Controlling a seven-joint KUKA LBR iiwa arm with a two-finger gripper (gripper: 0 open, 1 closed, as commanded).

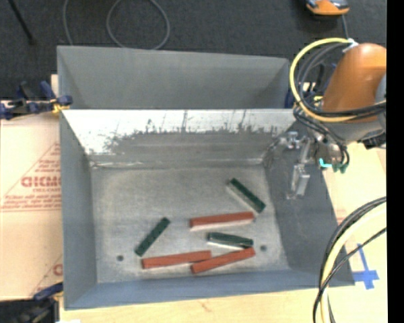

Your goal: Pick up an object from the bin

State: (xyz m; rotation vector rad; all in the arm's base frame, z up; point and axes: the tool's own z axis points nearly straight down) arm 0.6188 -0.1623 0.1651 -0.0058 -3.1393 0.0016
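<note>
My gripper (297, 182) hangs over the bin's right sloping wall, up and to the right of the loose things. Nearest to it lies a short dark green bar (246, 195), slanting on the bin floor to its lower left. Below that bar rests a red-brown bar (221, 221) with a pale edge, lying nearly level. Further down sits another dark green bar (229, 239), close above a red-brown bar (222, 260). None of them touches the gripper.
A long red-brown bar (176, 260) lies near the front wall and a dark green bar (152, 236) slants at the floor's left. The arm with its orange cover and looped cables reaches in over the right rim.
</note>
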